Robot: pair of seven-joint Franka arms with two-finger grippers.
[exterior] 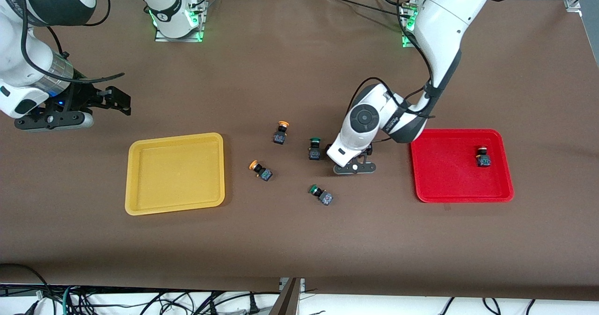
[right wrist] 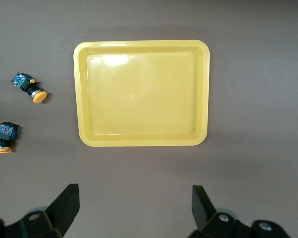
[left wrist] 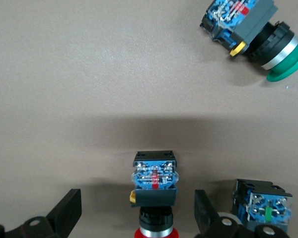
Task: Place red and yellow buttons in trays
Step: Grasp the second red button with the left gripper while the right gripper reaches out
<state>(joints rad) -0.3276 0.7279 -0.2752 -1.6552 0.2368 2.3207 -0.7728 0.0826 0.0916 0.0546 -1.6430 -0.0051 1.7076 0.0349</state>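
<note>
Two smooth plastic trays with rounded corners and raised rims lie on the brown matte tabletop: a yellow tray (exterior: 175,173) toward the right arm's end, holding nothing, and a red tray (exterior: 461,165), finely textured, holding one button (exterior: 483,157). Two orange-capped buttons (exterior: 280,132) (exterior: 261,170) and two green-capped buttons (exterior: 315,148) (exterior: 321,194) sit between the trays. The left end effector (left wrist: 138,210) is low over the tabletop, wrist bent downward, fingers spread around a red-capped button (left wrist: 154,191) with a black cube body. The right end effector (right wrist: 134,208) waits open, raised near the yellow tray.
</note>
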